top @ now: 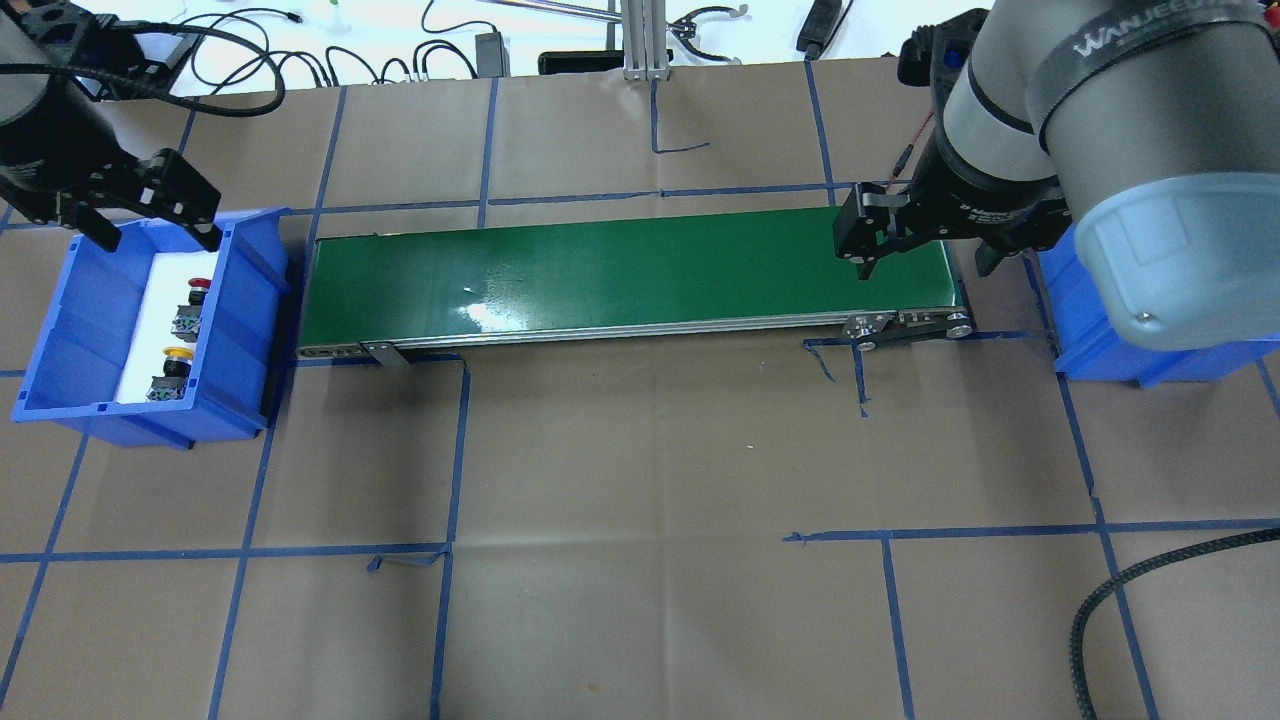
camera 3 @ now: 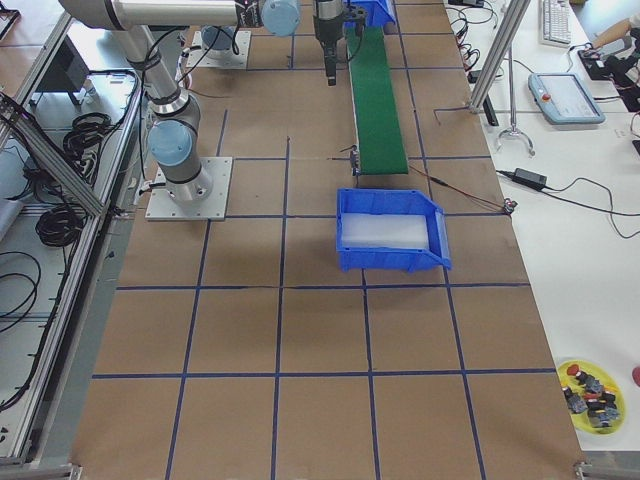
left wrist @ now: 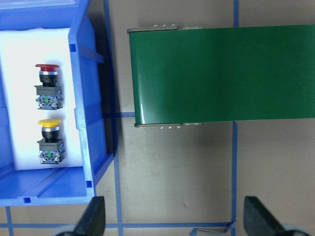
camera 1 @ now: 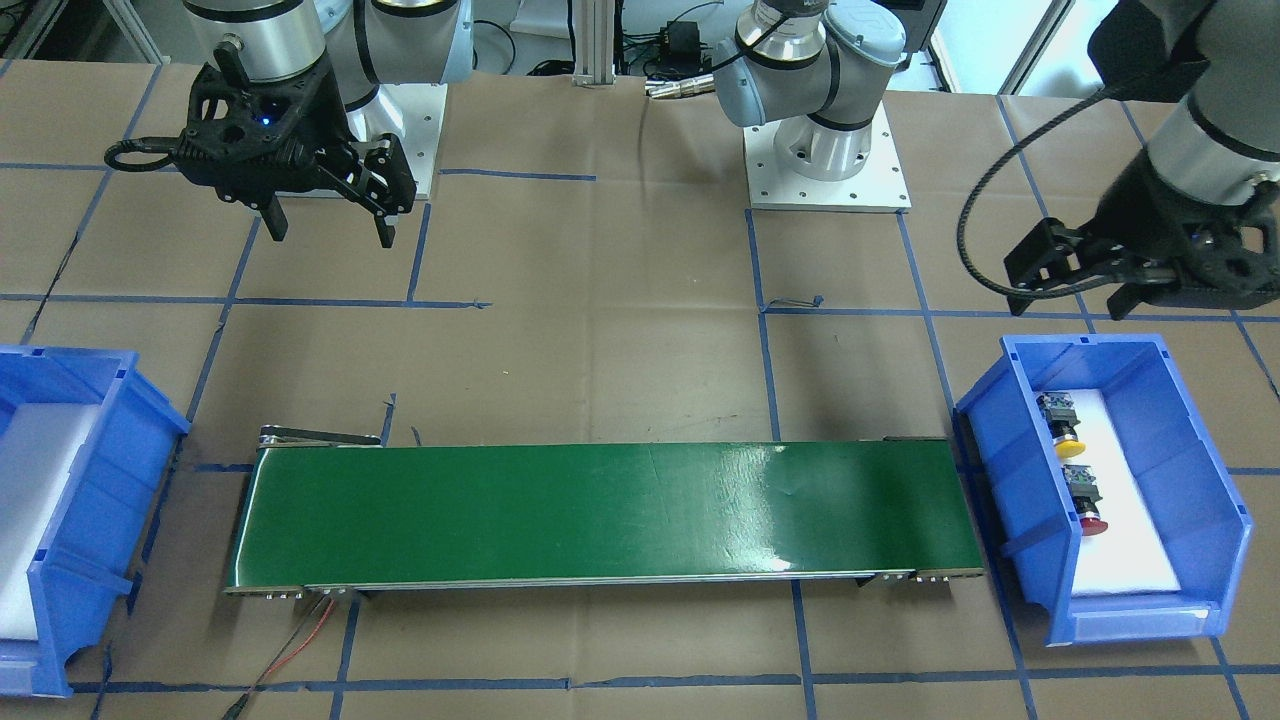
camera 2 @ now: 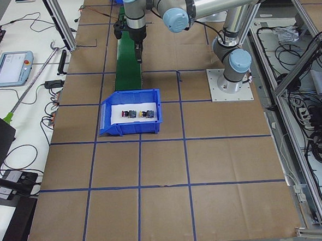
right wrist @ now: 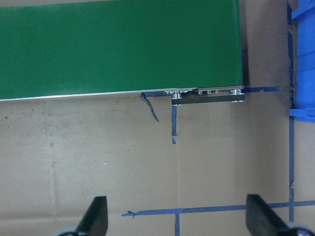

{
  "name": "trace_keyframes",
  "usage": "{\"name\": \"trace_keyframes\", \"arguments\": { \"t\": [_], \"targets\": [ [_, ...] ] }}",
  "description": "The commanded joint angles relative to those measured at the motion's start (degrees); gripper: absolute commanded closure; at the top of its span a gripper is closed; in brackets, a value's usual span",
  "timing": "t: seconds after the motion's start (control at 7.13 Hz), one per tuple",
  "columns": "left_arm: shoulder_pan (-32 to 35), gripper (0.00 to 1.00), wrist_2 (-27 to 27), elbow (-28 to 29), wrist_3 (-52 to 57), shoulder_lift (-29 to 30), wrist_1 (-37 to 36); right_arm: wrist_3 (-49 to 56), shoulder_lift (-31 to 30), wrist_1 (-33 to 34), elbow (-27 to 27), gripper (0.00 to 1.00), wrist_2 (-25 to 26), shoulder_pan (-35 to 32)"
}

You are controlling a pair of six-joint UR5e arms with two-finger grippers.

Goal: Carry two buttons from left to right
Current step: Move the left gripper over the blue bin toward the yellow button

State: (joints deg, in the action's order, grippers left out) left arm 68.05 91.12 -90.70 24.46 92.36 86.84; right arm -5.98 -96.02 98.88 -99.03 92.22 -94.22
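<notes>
Two in the left bin (left wrist: 91,123), on its white pad (left wrist: 19,98): red button (left wrist: 47,86), yellow button (left wrist: 50,142), lying apart. Left end effector (left wrist: 177,221) and right end effector (right wrist: 177,216) both spread wide, empty. Probably light and rigid (caps look slippery), so grip the black body.

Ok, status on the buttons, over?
Left claw open, hovering by left bin. Right claw open, near belt, right end. Yellow button and red button both in left bin. Nothing covering them.

Red button (left wrist: 47,86) and yellow button (left wrist: 49,141) lie in bin (left wrist: 91,101).
</notes>
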Motion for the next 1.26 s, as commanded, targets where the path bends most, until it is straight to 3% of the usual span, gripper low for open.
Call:
{"name": "trace_keyframes", "arguments": {
  "t": [0.0,0.42,0.84,1.12],
  "targets": [
    [-9.7,0.0,0.0,-0.2,7.3,1.1,0.1,0.0,0.0,0.1,0.1,0.0,0.0,0.0],
    [-13.6,0.01,-0.1,-2.7,12.0,1.6,-2.7,0.0,0.0,0.0,0.1,0.0,0.0,0.0],
    [-14.0,0.01,-0.2,-14.1,12.0,3.2,-19.5,0.0,0.1,0.0,0.1,0.0,0.0,0.0],
    [-16.3,0.01,-0.9,-17.8,12.1,5.8,-25.9,0.0,0.1,0.0,0.1,0.0,0.0,0.0]
  ]
}}
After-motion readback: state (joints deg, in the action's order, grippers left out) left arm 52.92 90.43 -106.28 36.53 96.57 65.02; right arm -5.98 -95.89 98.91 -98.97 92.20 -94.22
